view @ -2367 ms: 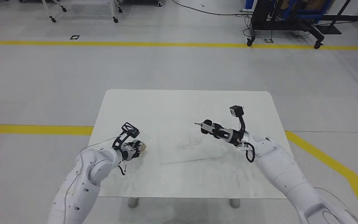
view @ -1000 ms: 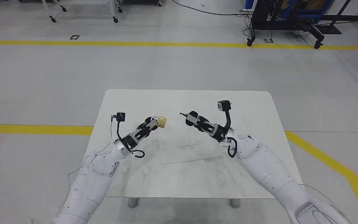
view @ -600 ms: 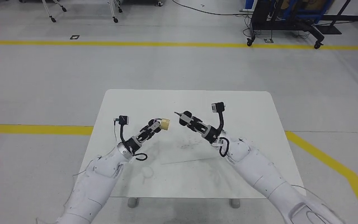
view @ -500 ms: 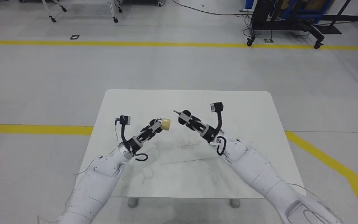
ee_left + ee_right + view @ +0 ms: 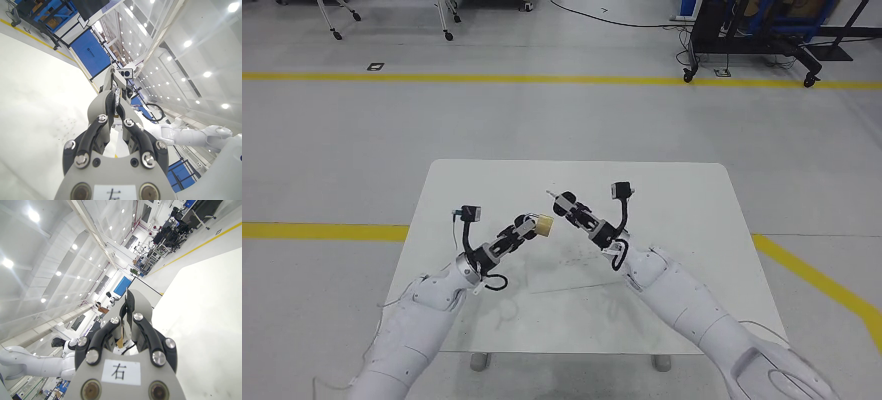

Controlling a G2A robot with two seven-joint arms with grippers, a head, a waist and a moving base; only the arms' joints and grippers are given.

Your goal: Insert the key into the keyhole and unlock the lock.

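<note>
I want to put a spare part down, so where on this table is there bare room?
Bare: the far strip of the table beyond both grippers, and its right side. Crowded: the middle, where the left gripper with the lock and the right gripper with the key nearly meet.

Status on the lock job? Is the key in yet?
Not yet.

Done: both parts are picked up. The left gripper is shut on the lock and the right gripper on the key, both above the table.

In hand: key and lock are held close together.

Left: the top view shows a gap between them, so insertion and turning remain.
</note>
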